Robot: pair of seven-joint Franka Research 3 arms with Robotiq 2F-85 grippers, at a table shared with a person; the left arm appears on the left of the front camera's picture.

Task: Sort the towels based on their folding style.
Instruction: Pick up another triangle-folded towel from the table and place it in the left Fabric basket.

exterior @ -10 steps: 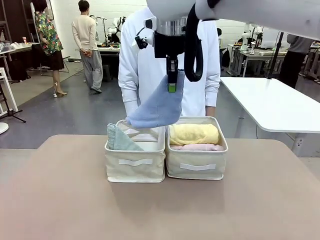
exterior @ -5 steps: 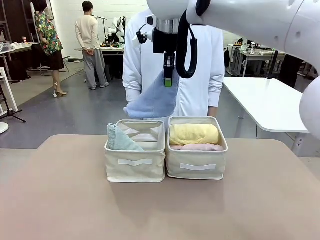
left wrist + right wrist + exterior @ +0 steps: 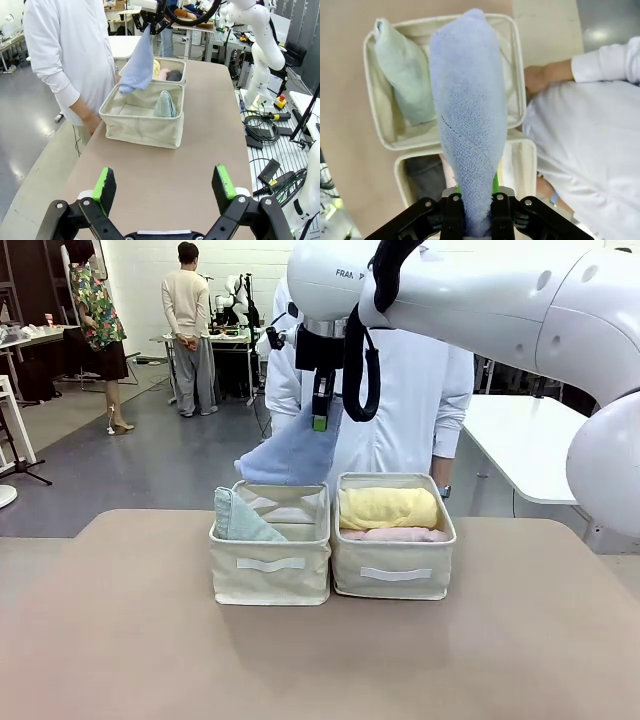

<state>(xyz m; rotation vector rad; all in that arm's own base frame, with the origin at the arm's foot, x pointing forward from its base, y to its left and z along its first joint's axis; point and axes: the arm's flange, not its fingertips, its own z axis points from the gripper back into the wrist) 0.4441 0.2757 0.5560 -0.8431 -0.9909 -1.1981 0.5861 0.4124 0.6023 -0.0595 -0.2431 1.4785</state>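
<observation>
My right gripper (image 3: 319, 424) hangs high over the left bin (image 3: 270, 570), shut on the tip of a periwinkle blue cone towel (image 3: 290, 455) that dangles below it. The same blue towel (image 3: 467, 115) hangs from my right fingers in the right wrist view. A pale green cone towel (image 3: 240, 520) leans in the left bin's near left corner. The right bin (image 3: 392, 575) holds a yellow rolled towel (image 3: 388, 508) on a pink one (image 3: 397, 535), and a dark grey roll (image 3: 425, 177) beside them. My left gripper (image 3: 164, 182) stands open, high over the table, well short of the bins.
A person in a white coat (image 3: 405, 390) stands right behind the bins, one hand (image 3: 540, 77) near the left bin's far wall. The tan table (image 3: 150, 650) stretches bare in front of the bins. Other people and tables stand far back.
My right gripper has sunk and shifted left with the blue towel, which now hangs above the left bin's far rim. The person behind has shifted to the right.
</observation>
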